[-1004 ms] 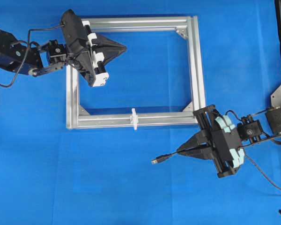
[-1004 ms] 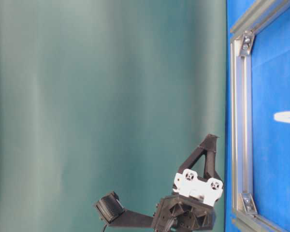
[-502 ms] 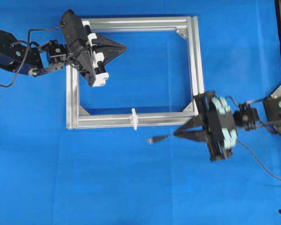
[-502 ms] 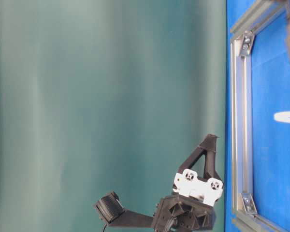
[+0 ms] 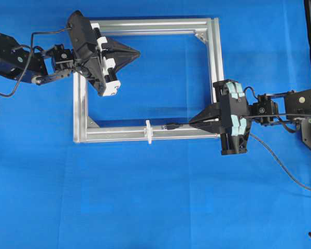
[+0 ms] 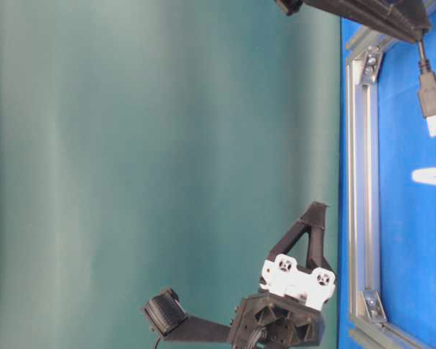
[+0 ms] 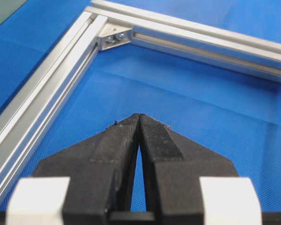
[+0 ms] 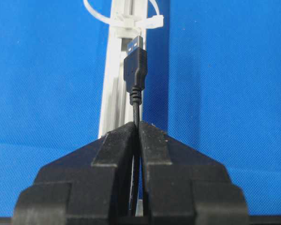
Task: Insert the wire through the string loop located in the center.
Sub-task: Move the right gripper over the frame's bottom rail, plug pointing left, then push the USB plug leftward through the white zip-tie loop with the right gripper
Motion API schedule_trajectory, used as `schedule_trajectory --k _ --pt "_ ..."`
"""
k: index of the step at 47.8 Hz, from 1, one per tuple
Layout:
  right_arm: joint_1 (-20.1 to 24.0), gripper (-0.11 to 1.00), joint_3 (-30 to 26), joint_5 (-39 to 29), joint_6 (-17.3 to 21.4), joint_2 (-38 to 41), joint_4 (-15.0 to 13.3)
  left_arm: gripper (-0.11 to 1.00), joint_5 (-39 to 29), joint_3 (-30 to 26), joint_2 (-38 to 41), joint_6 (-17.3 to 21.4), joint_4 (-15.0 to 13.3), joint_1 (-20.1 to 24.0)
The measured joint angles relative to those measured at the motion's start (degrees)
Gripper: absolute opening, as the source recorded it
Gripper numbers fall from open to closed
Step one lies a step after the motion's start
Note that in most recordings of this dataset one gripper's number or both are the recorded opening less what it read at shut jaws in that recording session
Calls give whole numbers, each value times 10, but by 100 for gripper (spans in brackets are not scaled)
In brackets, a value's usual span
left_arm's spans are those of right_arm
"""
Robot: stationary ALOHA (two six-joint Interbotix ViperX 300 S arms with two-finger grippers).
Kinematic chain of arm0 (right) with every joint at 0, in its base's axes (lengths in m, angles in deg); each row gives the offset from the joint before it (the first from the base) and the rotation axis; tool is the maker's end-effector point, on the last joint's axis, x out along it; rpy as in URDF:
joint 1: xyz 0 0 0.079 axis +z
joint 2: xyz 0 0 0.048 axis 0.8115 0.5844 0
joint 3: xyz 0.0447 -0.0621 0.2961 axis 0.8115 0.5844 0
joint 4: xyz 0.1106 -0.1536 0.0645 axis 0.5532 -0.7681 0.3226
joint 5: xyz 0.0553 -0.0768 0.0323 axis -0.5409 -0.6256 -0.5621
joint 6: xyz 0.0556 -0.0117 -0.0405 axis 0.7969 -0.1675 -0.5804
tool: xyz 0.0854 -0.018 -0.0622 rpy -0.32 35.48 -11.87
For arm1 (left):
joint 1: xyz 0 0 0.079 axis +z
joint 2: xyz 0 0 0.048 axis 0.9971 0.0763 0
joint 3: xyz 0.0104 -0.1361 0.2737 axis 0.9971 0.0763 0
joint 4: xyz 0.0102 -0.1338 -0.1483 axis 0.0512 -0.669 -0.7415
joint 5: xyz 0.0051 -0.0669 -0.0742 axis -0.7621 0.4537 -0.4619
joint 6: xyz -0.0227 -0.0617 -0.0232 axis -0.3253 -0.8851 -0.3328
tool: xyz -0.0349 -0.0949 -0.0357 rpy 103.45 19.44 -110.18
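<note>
My right gripper [image 5: 192, 123] is shut on the wire, a thin black cable whose dark plug [image 5: 171, 126] sticks out to the left over the frame's bottom rail. In the right wrist view the plug [image 8: 135, 65] lies along the rail ahead of the gripper [image 8: 138, 124], its silvery tip just short of the white string loop [image 8: 126, 21]. The string loop [image 5: 149, 131] stands upright on the middle of the bottom rail, a short gap left of the plug. My left gripper [image 5: 137, 52] is shut and empty, hovering inside the frame's upper left; its tips [image 7: 139, 116] touch.
A rectangular aluminium frame [image 5: 216, 62] lies on the blue table, with grey corner brackets [image 7: 113, 37]. The wire's slack [image 5: 280, 163] trails to the lower right behind the right arm. At table level the plug [image 6: 434, 102] hangs above the loop [image 6: 432, 176].
My right gripper has carried the wire up and left, from below the frame to over its bottom rail, with the plug now pointing at the loop. The left arm has not moved.
</note>
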Motion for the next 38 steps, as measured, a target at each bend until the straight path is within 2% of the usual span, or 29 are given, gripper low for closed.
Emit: schedule_trajectory --k 38 --pt "-1 -2 0 8 0 1 1 0 0 0 0 0 0 1"
